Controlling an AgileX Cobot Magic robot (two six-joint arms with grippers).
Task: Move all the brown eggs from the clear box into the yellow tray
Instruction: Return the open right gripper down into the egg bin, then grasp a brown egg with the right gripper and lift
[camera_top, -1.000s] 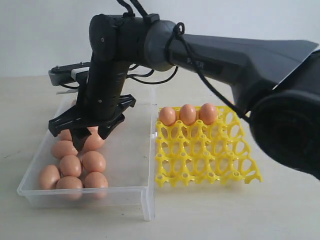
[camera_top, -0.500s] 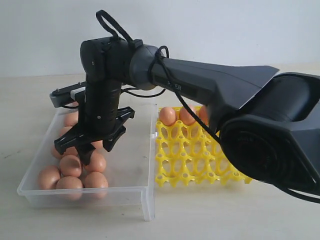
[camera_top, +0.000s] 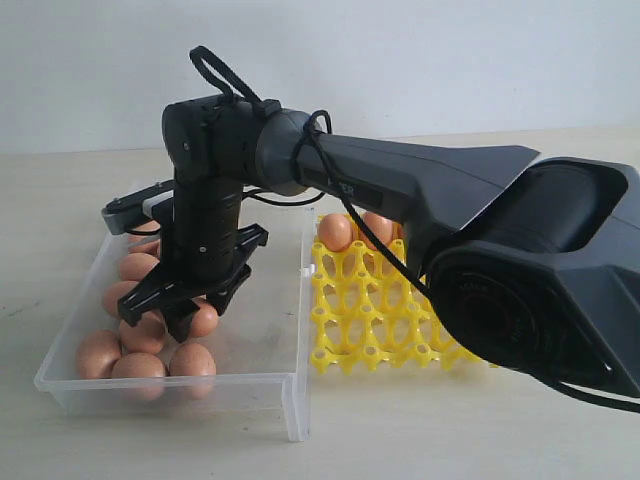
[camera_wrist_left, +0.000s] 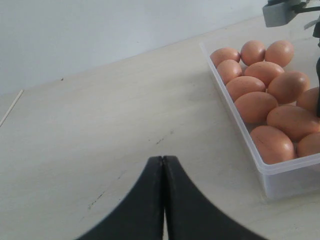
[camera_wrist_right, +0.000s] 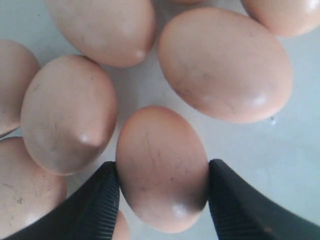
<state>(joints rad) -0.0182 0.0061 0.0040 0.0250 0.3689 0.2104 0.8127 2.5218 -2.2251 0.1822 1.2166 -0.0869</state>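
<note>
Several brown eggs (camera_top: 98, 352) lie crowded along the left side of the clear box (camera_top: 170, 385). My right gripper (camera_top: 185, 320) reaches across and down into that box. In the right wrist view its fingers (camera_wrist_right: 100, 205) press both sides of one brown egg (camera_wrist_right: 162, 165), which rests on the box floor among its neighbours. The yellow tray (camera_top: 380, 320) stands right of the box with two eggs (camera_top: 336, 232) showing in its back row; the arm hides part of that row. My left gripper (camera_wrist_left: 163, 159) is shut and empty over bare table beside the box wall (camera_wrist_left: 234, 112).
The right arm's thick black links (camera_top: 450, 190) stretch over the tray and hide much of it. A grey wrist part (camera_top: 130, 210) sticks out above the box's far end. The beige table (camera_wrist_left: 100, 125) spreads out left of the box.
The right gripper has come down and towards the front of the box, among the eggs, and its fingers now sit around one egg. The arm now covers the tray's third egg.
</note>
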